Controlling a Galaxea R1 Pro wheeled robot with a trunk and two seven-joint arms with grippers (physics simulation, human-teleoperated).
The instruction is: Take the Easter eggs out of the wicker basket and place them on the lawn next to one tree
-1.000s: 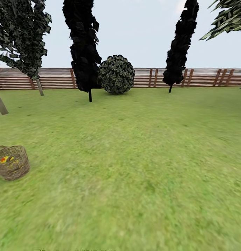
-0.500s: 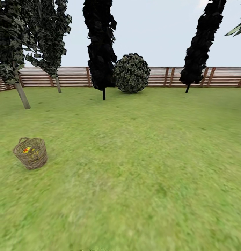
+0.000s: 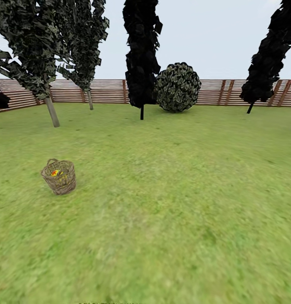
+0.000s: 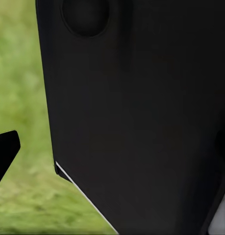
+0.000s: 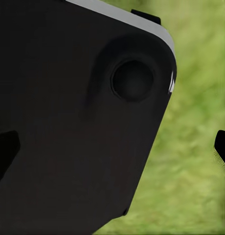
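The wicker basket (image 3: 59,177) stands upright on the lawn (image 3: 171,190), at the left of the head view and some way off. Yellow and red of the Easter eggs (image 3: 55,172) shows inside it; how many I cannot tell. Behind it rises a tree (image 3: 52,110) with a leaning grey-beige trunk, and a second such tree (image 3: 90,100) grows nearer the fence. In the wrist views my left gripper (image 4: 112,156) and right gripper (image 5: 112,152) hang against a black panel of the robot over grass. Their fingertips (image 5: 222,149) sit at the picture edges, wide apart, holding nothing.
Two dark narrow conifers (image 3: 141,63) (image 3: 268,59) and a round bush (image 3: 178,87) stand along the brown slat fence (image 3: 107,90) at the back. Open grass stretches from me to the basket and across the right side.
The whole head view has swung left, so the camera moved. The basket now shows further right, higher and smaller in the picture, and more of the left trees has come into view.
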